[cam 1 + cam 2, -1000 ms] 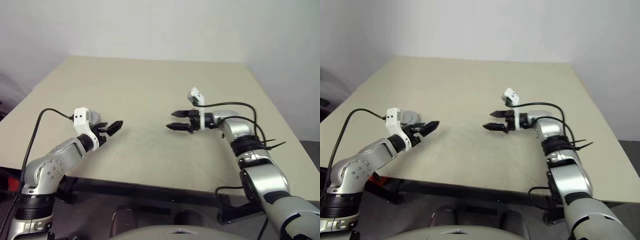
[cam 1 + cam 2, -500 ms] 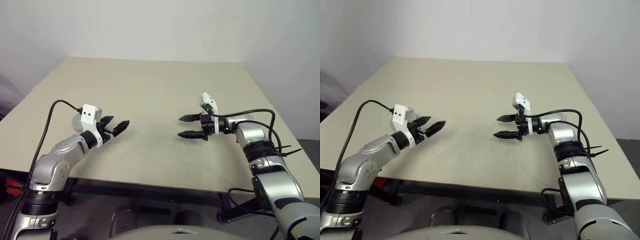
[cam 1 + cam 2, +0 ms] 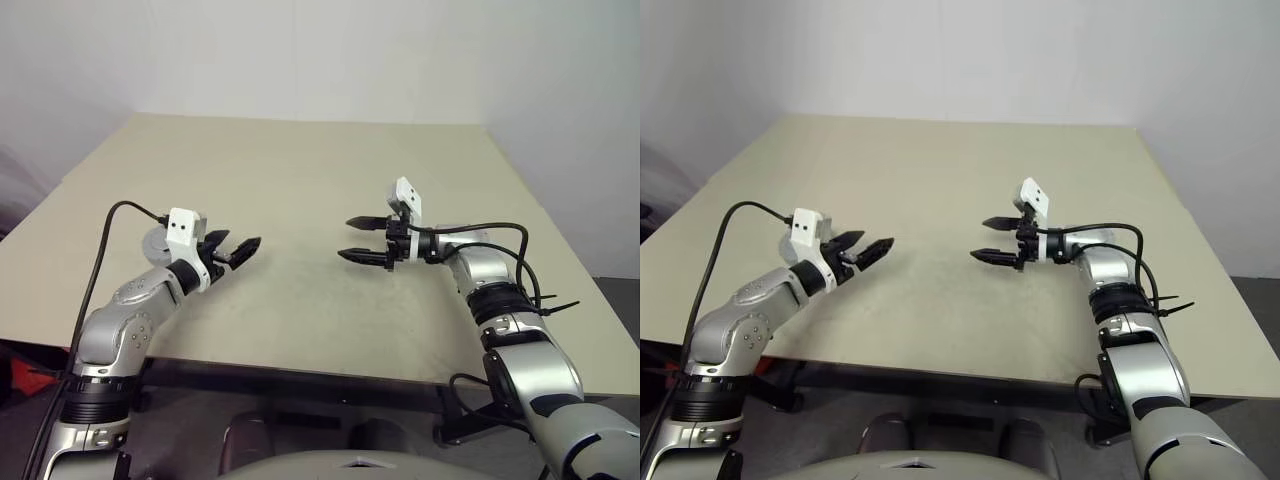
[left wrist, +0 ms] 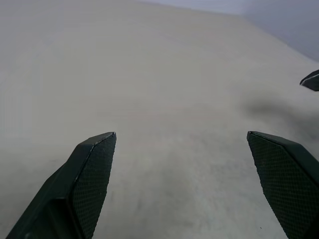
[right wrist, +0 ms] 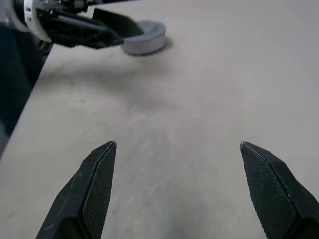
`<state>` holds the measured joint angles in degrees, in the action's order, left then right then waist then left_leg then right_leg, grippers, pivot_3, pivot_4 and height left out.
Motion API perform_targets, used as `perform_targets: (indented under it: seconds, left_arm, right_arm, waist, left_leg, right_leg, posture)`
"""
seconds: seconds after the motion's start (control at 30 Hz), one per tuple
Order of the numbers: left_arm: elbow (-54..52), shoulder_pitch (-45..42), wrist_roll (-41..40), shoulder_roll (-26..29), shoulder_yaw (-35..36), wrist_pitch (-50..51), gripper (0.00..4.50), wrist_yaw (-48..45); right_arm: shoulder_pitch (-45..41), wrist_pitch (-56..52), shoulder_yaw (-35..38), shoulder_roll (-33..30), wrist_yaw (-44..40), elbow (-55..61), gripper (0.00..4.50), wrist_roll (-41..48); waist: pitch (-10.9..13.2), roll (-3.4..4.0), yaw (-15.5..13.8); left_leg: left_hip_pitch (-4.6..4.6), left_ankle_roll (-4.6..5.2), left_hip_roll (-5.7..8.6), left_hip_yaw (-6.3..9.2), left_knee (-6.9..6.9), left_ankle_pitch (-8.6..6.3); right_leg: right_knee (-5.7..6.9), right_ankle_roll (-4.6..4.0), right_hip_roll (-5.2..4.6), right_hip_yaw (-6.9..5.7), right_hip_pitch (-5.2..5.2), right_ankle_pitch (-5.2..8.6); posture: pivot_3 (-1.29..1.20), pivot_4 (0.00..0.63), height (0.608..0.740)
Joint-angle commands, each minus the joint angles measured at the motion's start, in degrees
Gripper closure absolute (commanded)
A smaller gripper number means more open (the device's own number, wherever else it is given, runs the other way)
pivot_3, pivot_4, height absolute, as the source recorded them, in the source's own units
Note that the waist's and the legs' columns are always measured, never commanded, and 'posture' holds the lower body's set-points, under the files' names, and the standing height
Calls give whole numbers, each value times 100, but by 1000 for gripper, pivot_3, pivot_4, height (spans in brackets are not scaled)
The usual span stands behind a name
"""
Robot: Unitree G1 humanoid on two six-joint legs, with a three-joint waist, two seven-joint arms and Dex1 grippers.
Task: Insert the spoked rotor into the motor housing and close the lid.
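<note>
Two end effectors hover wide open over the desk (image 3: 300,180), tips facing: left end effector (image 3: 238,250), right end effector (image 3: 362,240). Just behind the left one lies a grey round part (image 5: 144,42)

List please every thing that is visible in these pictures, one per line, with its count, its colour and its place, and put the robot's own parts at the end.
Flat rectangular table top: one, beige, under both arms and reaching back to the wall.
Low round disc-shaped part: one, grey, lying on the table just behind the left gripper, half hidden by it; what it is cannot be told.
Wall: one, white, behind the table.
Left gripper: one, black fingers on a silver arm, open and empty, hovering over the near left of the table.
Right gripper: one, black fingers on a silver arm, open and empty, over the middle of the table, pointing towards the left gripper.
</note>
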<state>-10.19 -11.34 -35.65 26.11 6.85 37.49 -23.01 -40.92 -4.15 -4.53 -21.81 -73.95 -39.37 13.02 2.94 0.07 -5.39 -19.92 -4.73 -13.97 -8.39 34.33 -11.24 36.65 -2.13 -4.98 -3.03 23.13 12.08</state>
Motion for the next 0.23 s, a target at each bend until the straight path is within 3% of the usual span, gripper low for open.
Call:
perform_targets:
  seconds: [0.03, 0.23]
  left_arm:
    - [-155, -115, 65, -16, 93, -57, 26, -47]
    - [-259, -13, 79, -29, 115, -34, 26, -104]
  right_arm:
    - [-151, -290, 152, -120, -211, 87, 0, 201]
    - [-203, -447, 211, -45, -108, 176, 0, 273]
  waist:
    - [0, 0, -4]
    - [0, 0, -3]
  left_leg:
    - [-1, 0, 0, 0, 0, 0]
    - [0, 2, 0, 0, 0, -1]
  right_leg:
    - [0, 0, 0, 0, 0, 0]
    - [-2, 0, 1, 0, 0, 0]
  posture:
    - [0, 0, 740]
    - [0, 0, 740]
